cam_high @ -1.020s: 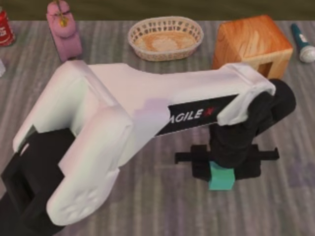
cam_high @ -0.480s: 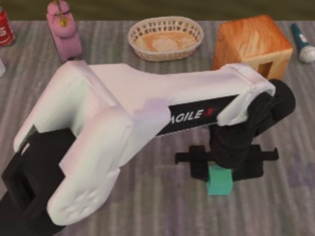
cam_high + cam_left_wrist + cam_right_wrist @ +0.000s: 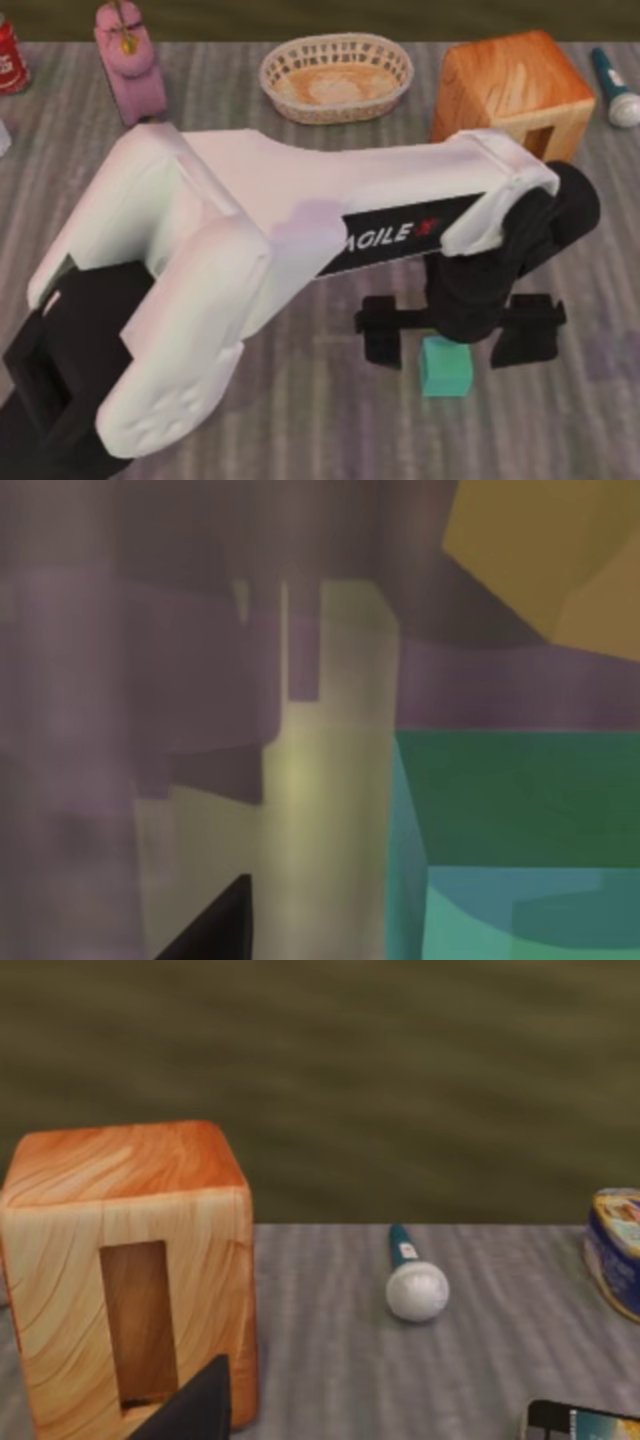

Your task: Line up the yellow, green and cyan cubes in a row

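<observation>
White casing of my left arm covered part of the grey streaked table, hiding the ground beneath it. Orange wood-grain box, slotted, stood at the far right; open tabletop lay right of it, up to a teal-handled microphone. A woven oval basket sat far centre. My left gripper had its jaws spread wide, holding nothing, fingers flanking the matte cyan cube resting on the table. A golden-yellow cube showed partly, cut off, in the left wrist view. My right gripper's state could not be determined.
</observation>
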Robot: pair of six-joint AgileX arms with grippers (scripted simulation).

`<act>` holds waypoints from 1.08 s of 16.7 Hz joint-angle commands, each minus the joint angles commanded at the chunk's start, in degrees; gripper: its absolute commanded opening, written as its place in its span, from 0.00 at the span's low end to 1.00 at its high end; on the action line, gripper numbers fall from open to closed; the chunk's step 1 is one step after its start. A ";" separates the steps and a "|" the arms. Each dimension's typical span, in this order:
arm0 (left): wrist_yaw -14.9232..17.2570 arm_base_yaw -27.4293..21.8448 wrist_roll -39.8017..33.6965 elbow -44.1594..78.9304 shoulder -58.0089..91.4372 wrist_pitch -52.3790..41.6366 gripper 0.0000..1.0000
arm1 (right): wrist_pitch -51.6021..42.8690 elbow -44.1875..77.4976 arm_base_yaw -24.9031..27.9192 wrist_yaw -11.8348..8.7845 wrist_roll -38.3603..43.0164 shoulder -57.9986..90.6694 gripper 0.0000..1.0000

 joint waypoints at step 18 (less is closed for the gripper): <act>-0.03 0.50 -0.31 11.76 -2.19 -14.08 1.00 | 0.00 0.00 0.00 0.00 0.00 0.00 1.00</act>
